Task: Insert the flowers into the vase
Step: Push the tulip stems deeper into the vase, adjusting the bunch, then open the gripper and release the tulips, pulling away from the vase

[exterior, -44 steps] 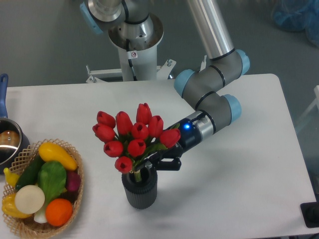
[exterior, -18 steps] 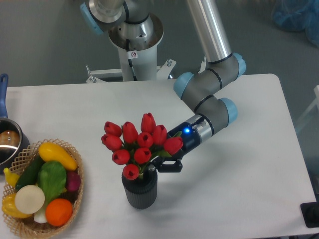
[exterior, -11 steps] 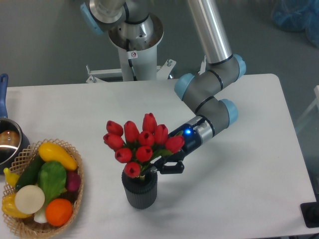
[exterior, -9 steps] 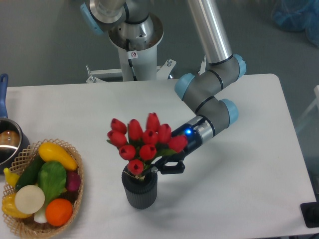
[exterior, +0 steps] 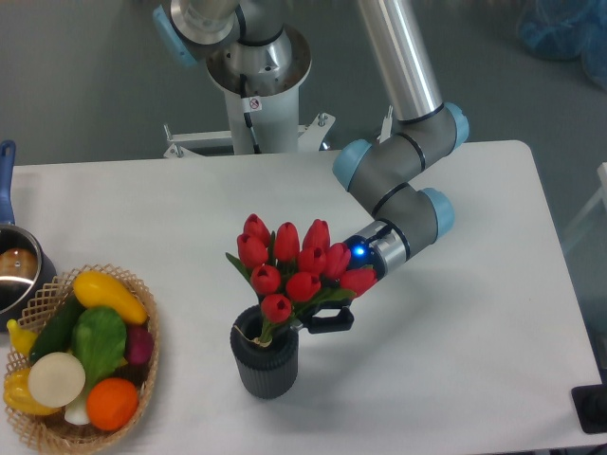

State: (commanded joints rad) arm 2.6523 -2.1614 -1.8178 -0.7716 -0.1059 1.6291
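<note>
Flowers (exterior: 296, 268): red tulip bunch, tilted, stem ends inside the vase mouth, buds above and to the vase's right.
Vase (exterior: 266, 358): dark ribbed cylinder, upright on the table (exterior: 474, 313).
End effector (exterior: 318, 316): just right of the vase rim, clamped on the stems.
Basket (exterior: 142, 379): vegetables inside, well left of the vase.

Camera view: gripper (exterior: 318, 318) clamps the flowers (exterior: 296, 264) by their stems, which enter the vase (exterior: 265, 365); a vegetable basket (exterior: 142, 389) sits left.
</note>
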